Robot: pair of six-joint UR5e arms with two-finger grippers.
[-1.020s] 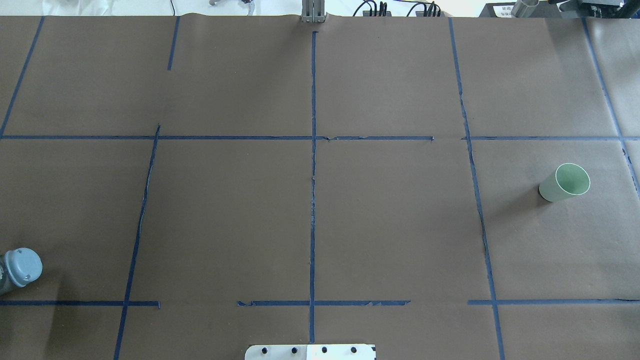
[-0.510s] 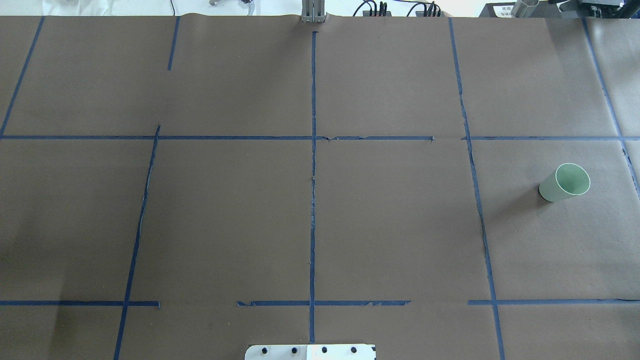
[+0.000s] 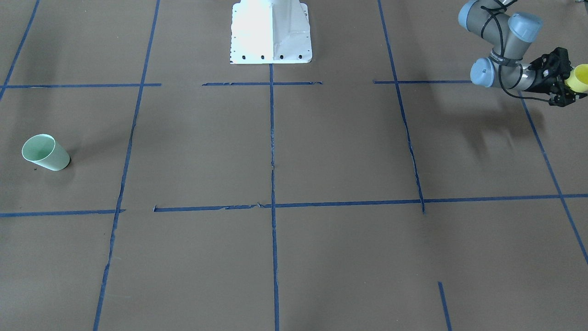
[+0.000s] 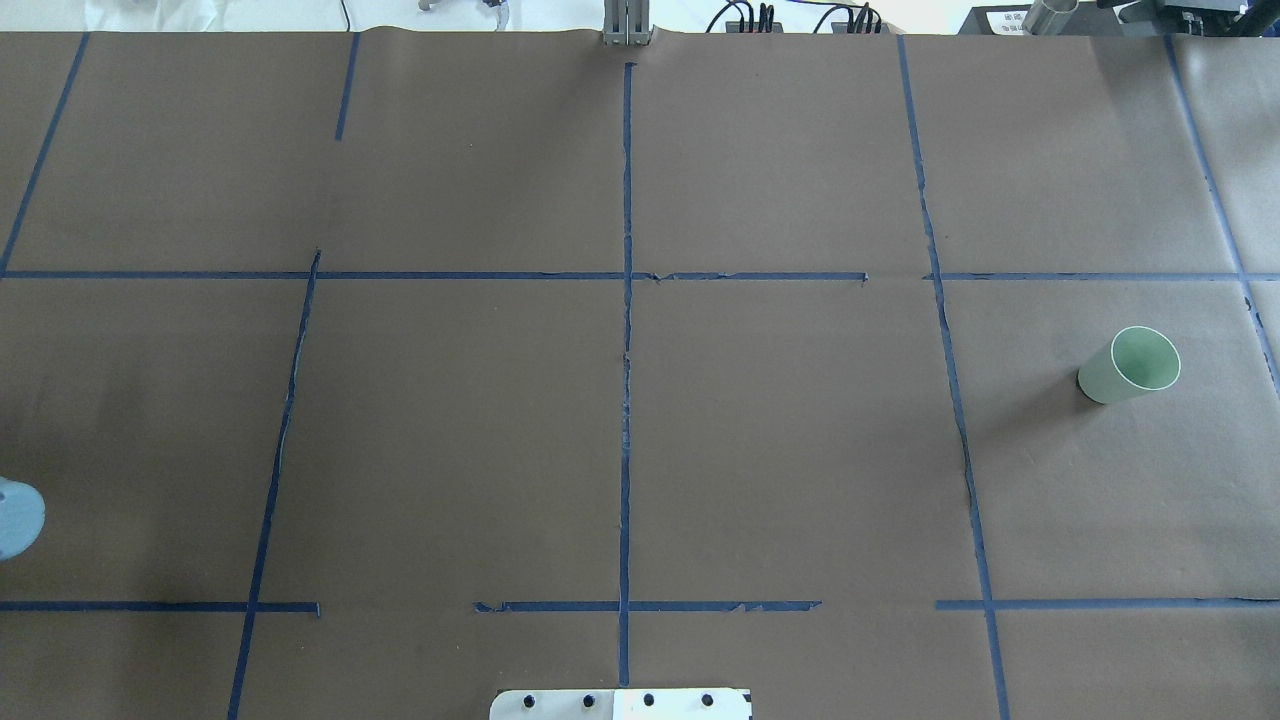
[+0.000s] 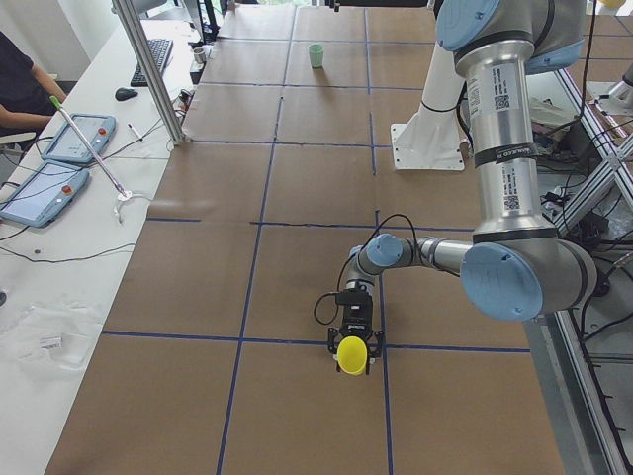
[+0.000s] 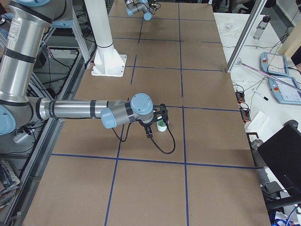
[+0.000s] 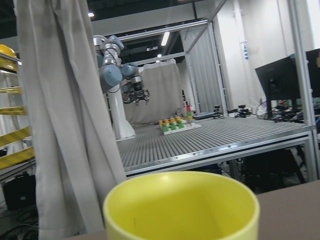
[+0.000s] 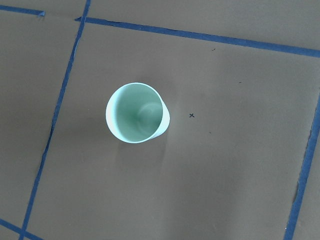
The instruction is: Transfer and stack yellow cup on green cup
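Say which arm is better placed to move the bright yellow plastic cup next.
Left: its end effector grips that bright yellow plastic cup; the right arm hangs above the pale green plastic cup.

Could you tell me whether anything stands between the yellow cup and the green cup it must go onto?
The right gripper does, hanging over the green cup; otherwise, between the yellow cup in the left hand and the green cup lies only bare table with flat blue tape lines.

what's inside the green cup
Nothing. The right wrist view looks almost straight down into the green cup and shows only its bare inner wall and bottom. Nothing covers the opening, so none of the inside is hidden.
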